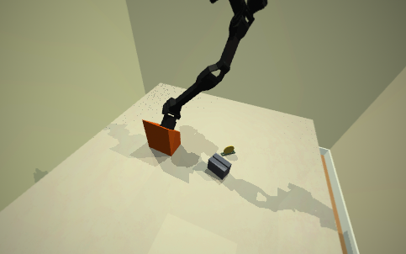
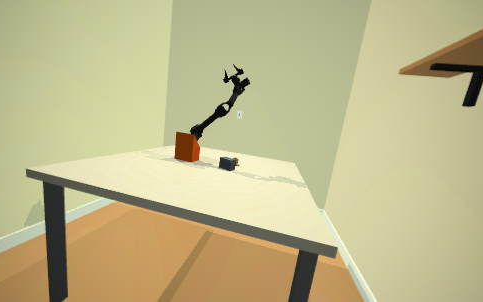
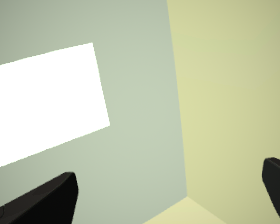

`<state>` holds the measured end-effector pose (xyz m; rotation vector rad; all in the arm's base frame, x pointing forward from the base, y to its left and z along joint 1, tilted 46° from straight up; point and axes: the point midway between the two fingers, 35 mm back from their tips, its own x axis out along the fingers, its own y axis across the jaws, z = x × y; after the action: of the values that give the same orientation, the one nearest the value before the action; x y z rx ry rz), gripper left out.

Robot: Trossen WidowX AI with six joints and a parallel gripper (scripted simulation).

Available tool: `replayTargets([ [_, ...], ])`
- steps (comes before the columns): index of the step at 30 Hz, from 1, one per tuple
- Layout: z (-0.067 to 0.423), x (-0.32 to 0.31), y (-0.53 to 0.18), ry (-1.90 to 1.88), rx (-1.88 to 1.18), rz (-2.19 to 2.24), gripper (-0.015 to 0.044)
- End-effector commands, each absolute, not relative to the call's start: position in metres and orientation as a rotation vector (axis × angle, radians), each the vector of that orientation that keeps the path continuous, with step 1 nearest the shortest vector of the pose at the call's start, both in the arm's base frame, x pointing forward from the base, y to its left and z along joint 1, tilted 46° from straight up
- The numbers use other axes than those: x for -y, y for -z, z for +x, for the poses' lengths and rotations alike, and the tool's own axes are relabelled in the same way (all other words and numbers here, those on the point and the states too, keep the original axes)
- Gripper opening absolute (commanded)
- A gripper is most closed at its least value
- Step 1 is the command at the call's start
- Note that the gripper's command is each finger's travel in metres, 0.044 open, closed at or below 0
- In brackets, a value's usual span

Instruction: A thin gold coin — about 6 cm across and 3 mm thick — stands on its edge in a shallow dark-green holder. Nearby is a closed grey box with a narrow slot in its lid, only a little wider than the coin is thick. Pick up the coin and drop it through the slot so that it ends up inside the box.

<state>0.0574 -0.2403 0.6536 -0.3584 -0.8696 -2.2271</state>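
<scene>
Item: gold coin [image 1: 229,149], standing on edge in its dark-green holder [image 1: 228,153], right of centre in the top view, on the pale table [image 1: 103,202]. Just below and left of it I see the grey box [image 1: 218,166], slot in its lid, close to the holder though I cannot tell whether they touch. Left of both stands an orange wedge-shaped block [image 1: 162,137] where the black arm [image 1: 213,76] rises — it stands well apart from the coin. The arm reaches up and away, the gripper [image 2: 234,75] high in the upper middle of the exterior view, far above the table. Jaws: spread wide, holding nothing; in the wrist view I see one finger [image 3: 38,219] at lower left and the other at the right edge, with only walls and a bright white rectangle [image 3: 44,106] between them. Table edges — the right one runs beside the wall; a wooden shelf [image 2: 453,52] hangs at upper right of the exterior view, away from the arm.
</scene>
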Motion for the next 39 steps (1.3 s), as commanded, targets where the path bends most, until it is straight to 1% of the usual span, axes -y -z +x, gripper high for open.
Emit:
replayTargets([
  [1,0.055,0.239,-0.654,2.231,0.873,-0.362,0.0374],
  [3,0.04,0.229,-0.658,2.267,0.896,-0.391,0.0321],
  [9,-0.026,0.183,-0.667,2.47,0.932,-0.491,0.0164],
  [13,-0.062,0.145,-0.67,2.633,0.927,-0.592,0.0161],
  [16,-0.079,0.12,-0.67,2.728,0.923,-0.642,0.0161],
  [20,-0.108,0.063,-0.666,2.91,0.934,-0.7,0.0161],
  [24,-0.12,0.009,-0.664,3.09,0.912,-0.803,0.0161],
  [27,-0.123,-0.025,-0.658,3.193,0.918,-0.829,0.0161],
  [31,-0.118,-0.089,-0.642,3.384,0.945,-0.86,0.0161],
  [35,-0.097,-0.15,-0.621,3.571,0.995,-0.89,0.0161],
  [39,-0.063,-0.204,-0.596,3.75,1.067,-0.903,0.0161],
])
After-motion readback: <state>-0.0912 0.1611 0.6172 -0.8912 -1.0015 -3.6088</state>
